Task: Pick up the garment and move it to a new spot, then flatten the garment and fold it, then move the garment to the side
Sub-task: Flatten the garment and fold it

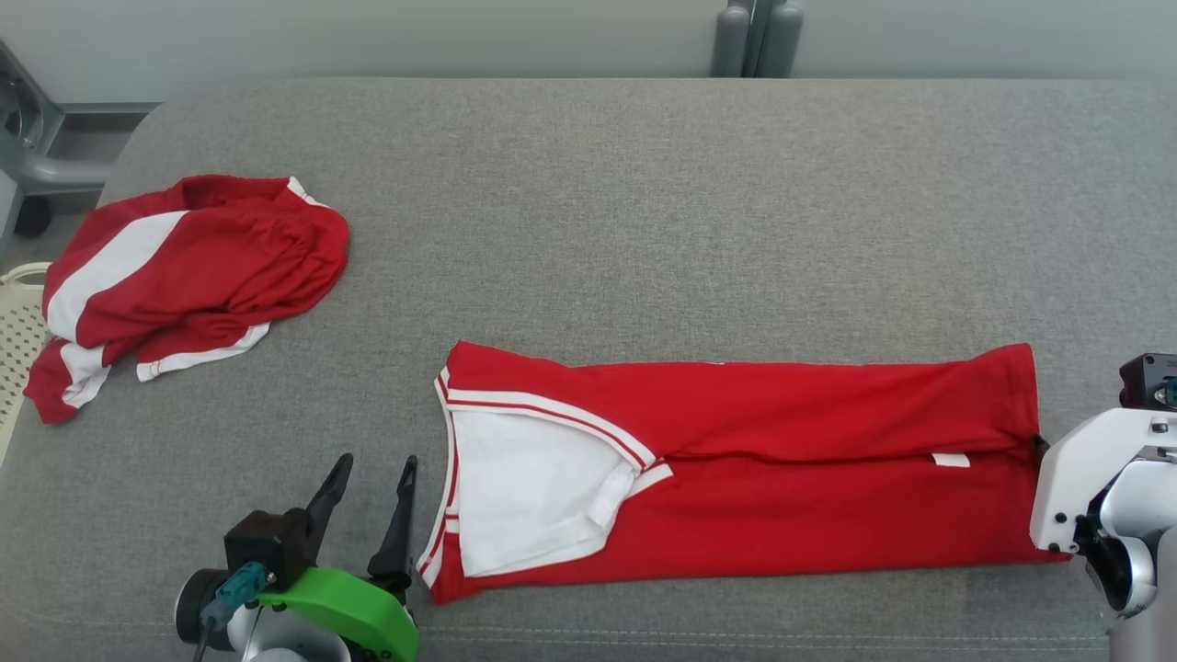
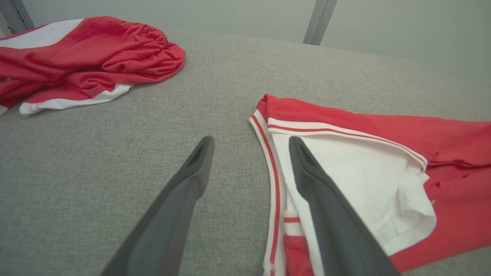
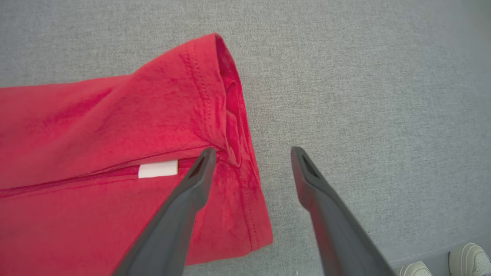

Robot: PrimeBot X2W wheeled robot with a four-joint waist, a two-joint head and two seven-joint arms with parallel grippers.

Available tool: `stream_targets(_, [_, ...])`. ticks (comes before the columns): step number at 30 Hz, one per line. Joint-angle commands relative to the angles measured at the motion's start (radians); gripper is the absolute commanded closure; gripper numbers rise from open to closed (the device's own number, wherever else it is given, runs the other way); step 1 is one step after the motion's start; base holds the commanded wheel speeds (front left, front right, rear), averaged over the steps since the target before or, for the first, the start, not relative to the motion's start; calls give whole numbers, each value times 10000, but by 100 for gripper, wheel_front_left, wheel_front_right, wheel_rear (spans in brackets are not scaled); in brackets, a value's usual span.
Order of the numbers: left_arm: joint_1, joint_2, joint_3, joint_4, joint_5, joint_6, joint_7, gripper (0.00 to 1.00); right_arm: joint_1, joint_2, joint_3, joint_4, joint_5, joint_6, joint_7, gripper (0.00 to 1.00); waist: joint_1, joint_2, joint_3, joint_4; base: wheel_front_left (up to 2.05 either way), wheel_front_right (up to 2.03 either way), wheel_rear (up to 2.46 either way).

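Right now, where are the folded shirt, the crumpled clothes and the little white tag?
folded shirt (image 1: 782, 515): head view, red body.
crumpled clothes (image 1: 230, 267): head view, red middle.
little white tag (image 3: 158, 169): right wrist view, tag's centre.

Grey fabric tabletop (image 1: 644, 184), pale wall (image 1: 368, 37) behind, grey posts (image 1: 756, 37)

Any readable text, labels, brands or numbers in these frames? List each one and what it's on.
No text can be read.
The small white sewn tag on the folded red fabric shirt with white striped collar looks blank, with no print visible.
The crumpled red and white fabric garment has no lettering visible.
On the black box on the right arm, any marking is too small to read.
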Motion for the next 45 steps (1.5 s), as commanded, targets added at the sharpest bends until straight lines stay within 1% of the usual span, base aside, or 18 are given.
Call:
stream_targets(1, [-104,46,0,-42,-25,-40,26,0,-147,9,-57,82,-88,-4,-56,0,0,0,102,86,0,0,0])
stream_targets(9, [-272,38,-51,24,-87,-90,2,0,-449,119,-309,662,-389,-4,-296,0,0,0,386,295,0,0,0])
stream_targets(14, [-313,19,-98,57,-125,-102,-25,0,-554,155,-488,1039,-500,-4,-215,0,0,0,501,358,0,0,0])
stream_targets(29, [-559,129,-138,130,-126,-119,-66,0,-942,191,-712,1798,-469,-4,-540,0,0,0,906,442,0,0,0])
stream_targets(34, [-585,147,-200,142,-153,-153,-40,0,-1064,240,-855,2243,-356,-4,-534,0,0,0,974,461,0,0,0])
stream_targets(35, [-610,153,-212,138,-154,-138,-34,0,-1078,246,-881,2341,-375,-4,-502,20,0,0,988,474,0,0,0])
stream_targets(36, [-628,154,-223,127,-154,-128,-21,0,-1097,253,-899,2451,-358,-6,-461,55,0,0,1001,488,0,0,0])
stream_targets(37, [-641,162,-232,115,-152,-116,-3,0,-1127,260,-892,2541,-322,-7,-461,95,0,0,1014,500,0,0,0])
stream_targets(38, [-640,170,-237,97,-156,-95,7,0,-1148,259,-861,2629,-314,-10,-442,100,0,0,1022,509,0,0,0])
stream_targets(44, [-503,219,-250,71,-207,-30,43,0,-1095,257,-890,2857,-297,-13,-360,100,0,0,926,508,0,0,0])
stream_targets(45, [-433,235,-255,73,-235,-21,39,0,-1129,216,-1057,2787,-344,-15,-480,100,0,0,857,488,0,0,0])
